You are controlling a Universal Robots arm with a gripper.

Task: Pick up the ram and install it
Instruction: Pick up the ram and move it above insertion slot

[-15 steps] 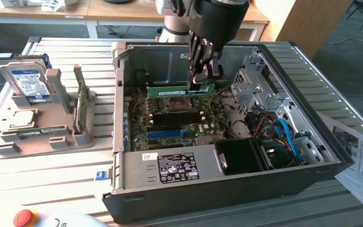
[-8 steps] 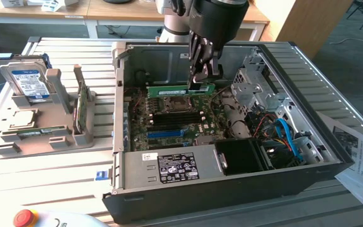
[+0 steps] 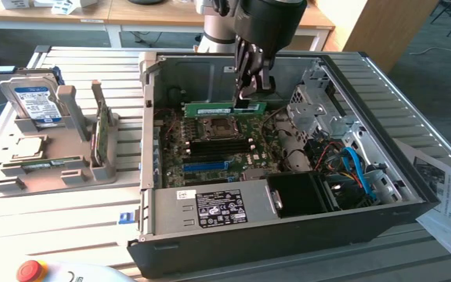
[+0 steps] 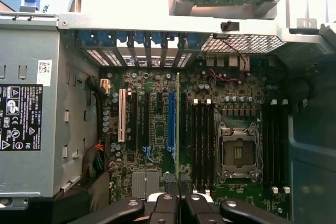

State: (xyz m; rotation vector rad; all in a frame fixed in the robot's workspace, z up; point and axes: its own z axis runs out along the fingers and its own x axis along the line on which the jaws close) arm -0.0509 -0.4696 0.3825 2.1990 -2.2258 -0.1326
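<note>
My gripper (image 3: 249, 98) hangs inside the open computer case (image 3: 151, 147), shut on the ram (image 3: 224, 108). The ram is a slim green stick with a pale label, held level off-centre above the motherboard (image 3: 209, 150). In the wrist view the ram (image 4: 177, 124) shows edge-on as a thin line running out from the gripper (image 4: 178, 203). It hovers above the board between the blue slot (image 4: 171, 124) and the black memory slots (image 4: 202, 140), not touching them. My fingertips (image 4: 167, 205) clamp it between its middle and one end.
A grey holder tray (image 3: 22, 182) at the exterior view's left carries a hard drive (image 3: 33, 100), an upright green card (image 3: 100, 132) and a second slim stick (image 3: 53, 163). The power supply (image 3: 218, 208), drive cage (image 3: 316, 108) and cables (image 3: 351, 167) crowd the case. A red stop button (image 3: 30, 270) sits in front.
</note>
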